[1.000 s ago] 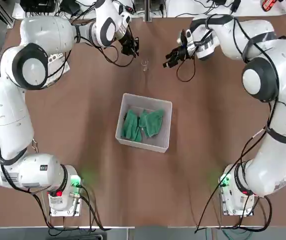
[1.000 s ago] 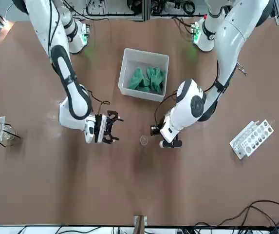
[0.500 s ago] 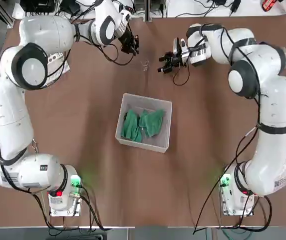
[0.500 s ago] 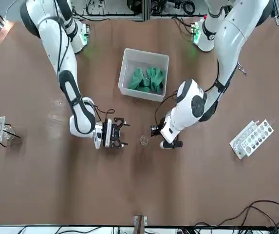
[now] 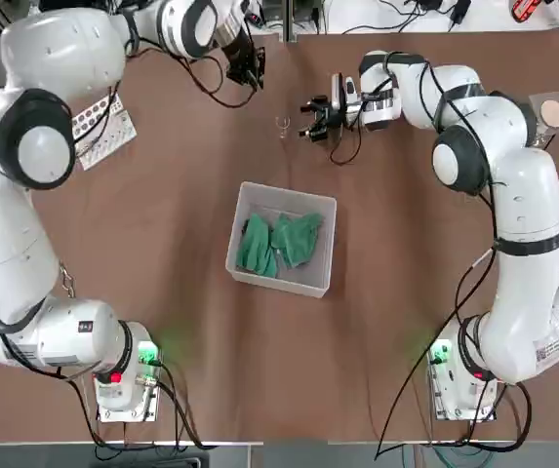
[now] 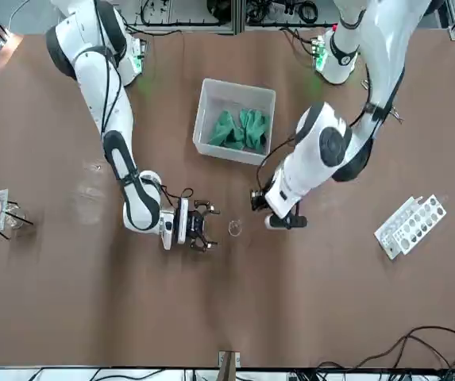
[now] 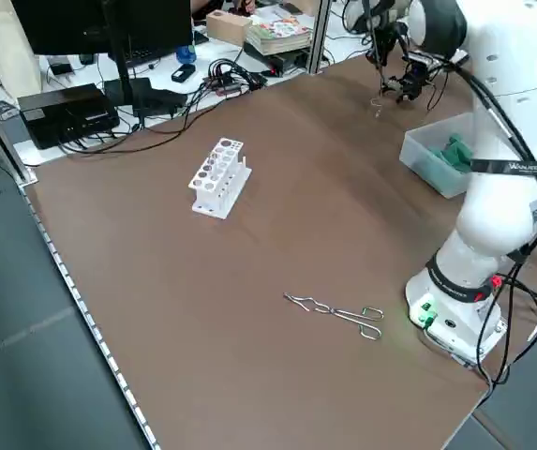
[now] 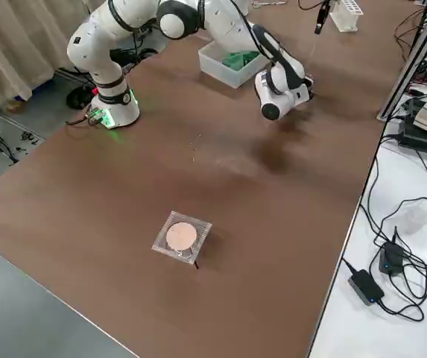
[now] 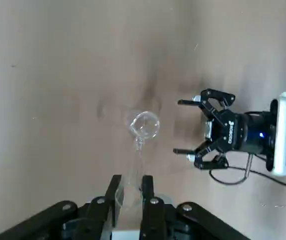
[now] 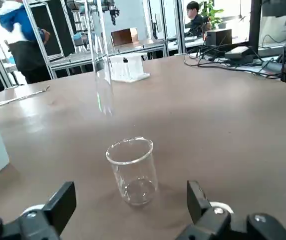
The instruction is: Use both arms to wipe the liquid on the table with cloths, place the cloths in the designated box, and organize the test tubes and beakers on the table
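Hanging upright near the middle of the front view's tabletop, a clear test tube [image 10: 104, 85] is clamped between the fingers of the left gripper [image 9: 132, 182], which is at the upper centre-left of the top view. The right gripper [image 10: 132, 192] is at the upper centre of the top view, low over the table [image 7: 202, 328], its fingers wide apart with nothing between them. Just ahead of them, in the middle of the right wrist view, a glass beaker [image 10: 135, 170] stands upright on the table.

Both green cloths, one [image 5: 256, 244] beside the other [image 5: 296, 237], lie crumpled inside the pale plastic box [image 5: 289, 203], at the centre of the top view. They touch the bottom of the box and sit near its middle.

A white rack with round holes [image 7: 219, 178] stands at the upper centre-left of the left side view, and a pair of metal tongs [image 7: 343, 314] lies flat at the lower right of that same view. A square mesh pad with a round pale centre [image 8: 182, 236] sits at the lower centre of the right side view, well apart from the box. Two people show in the room: one [image 10: 20, 25] at the upper left of the right wrist view, the other [image 10: 199, 20] at its upper right.
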Robot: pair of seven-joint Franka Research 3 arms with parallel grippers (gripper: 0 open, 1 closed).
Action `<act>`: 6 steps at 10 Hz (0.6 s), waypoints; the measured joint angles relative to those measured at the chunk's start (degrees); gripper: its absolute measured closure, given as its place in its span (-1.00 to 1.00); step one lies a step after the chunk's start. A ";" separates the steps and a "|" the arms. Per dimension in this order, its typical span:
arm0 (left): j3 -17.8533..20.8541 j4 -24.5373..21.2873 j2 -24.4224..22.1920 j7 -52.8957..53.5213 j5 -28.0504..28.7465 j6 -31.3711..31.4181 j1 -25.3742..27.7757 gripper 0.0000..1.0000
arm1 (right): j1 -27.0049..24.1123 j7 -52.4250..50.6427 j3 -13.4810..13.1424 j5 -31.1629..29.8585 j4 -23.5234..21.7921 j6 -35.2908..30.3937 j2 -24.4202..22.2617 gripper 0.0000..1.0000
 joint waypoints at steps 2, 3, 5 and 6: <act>3.39 0.07 -5.98 -0.04 0.04 -8.40 0.20 0.59 | 1.45 -4.68 0.03 4.49 1.28 -0.20 2.08 -0.97; 5.61 0.07 -8.86 -0.02 0.07 -11.75 0.28 0.59 | 2.62 -6.89 0.04 7.77 1.42 -0.60 3.05 -0.97; 11.25 0.04 -13.40 -2.80 0.12 -18.33 0.17 0.59 | 5.43 -8.46 0.01 11.50 1.76 -0.69 4.08 -0.97; 15.04 0.01 -14.94 -6.21 0.15 -21.31 0.19 0.59 | 5.92 -8.54 -0.06 11.79 2.10 -0.60 4.22 -0.97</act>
